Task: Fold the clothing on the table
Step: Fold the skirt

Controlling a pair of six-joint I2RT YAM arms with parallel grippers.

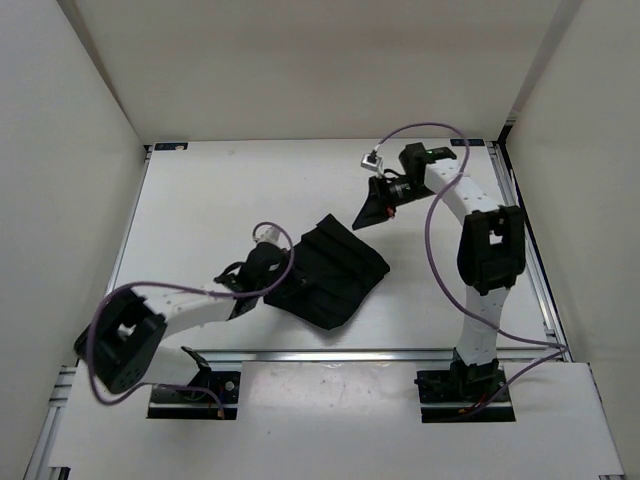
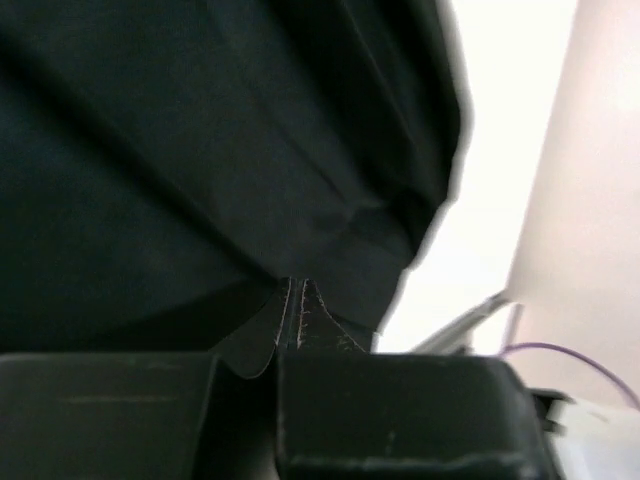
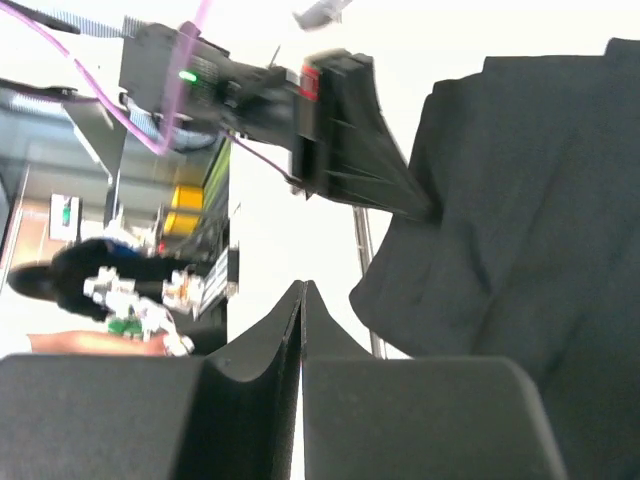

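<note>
Got clothing (image 1: 335, 272) crumpled on table (image 1: 220, 200), bulk straight ahead of left pincer (image 1: 283, 268) tips. Pincer clenched at edge there, can't tell whether it pinches fabric, prob. meant to lift & drag a flap over. Just past far corner, apparently not touching: right pincer (image 1: 360, 222), clenched, empty, still moving.

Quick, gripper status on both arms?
Left gripper: closed, tips at the clothing; whether it pinches fabric cannot be told.
Right gripper: closed, holding nothing.
</note>
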